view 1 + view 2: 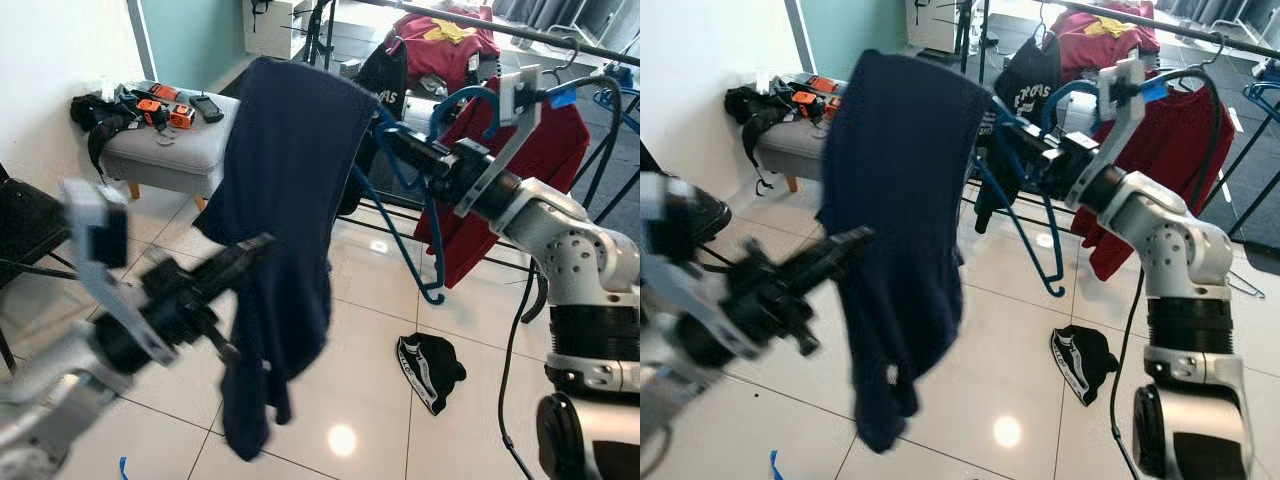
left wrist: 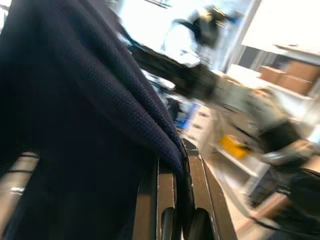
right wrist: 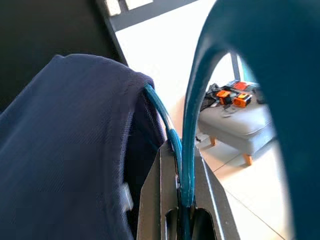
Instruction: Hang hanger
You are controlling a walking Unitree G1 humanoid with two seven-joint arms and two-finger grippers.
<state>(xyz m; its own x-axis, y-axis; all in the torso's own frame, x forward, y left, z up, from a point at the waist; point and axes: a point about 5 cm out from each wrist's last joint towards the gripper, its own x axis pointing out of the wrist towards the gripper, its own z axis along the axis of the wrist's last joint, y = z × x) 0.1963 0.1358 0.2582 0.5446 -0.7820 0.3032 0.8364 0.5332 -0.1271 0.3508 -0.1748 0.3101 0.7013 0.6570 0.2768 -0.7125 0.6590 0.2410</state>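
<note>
You have a grey padded footstool [image 1: 175, 150] on wooden legs by the wall, with orange-and-black gadgets [image 1: 165, 108] on top. A black cap [image 1: 432, 368] lies on the white tiled floor [image 1: 370, 400]. Red garments [image 1: 545, 160] hang on the black clothes rail [image 1: 520, 32] behind.

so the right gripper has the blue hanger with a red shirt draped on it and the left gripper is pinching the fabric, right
Not quite: the shirt draped on the blue hanger is dark navy, not red, as the left eye view shows. The red garments hang on the rack behind. The rest holds: the right gripper is shut on the hanger, and the left gripper is pinching the fabric.
</note>
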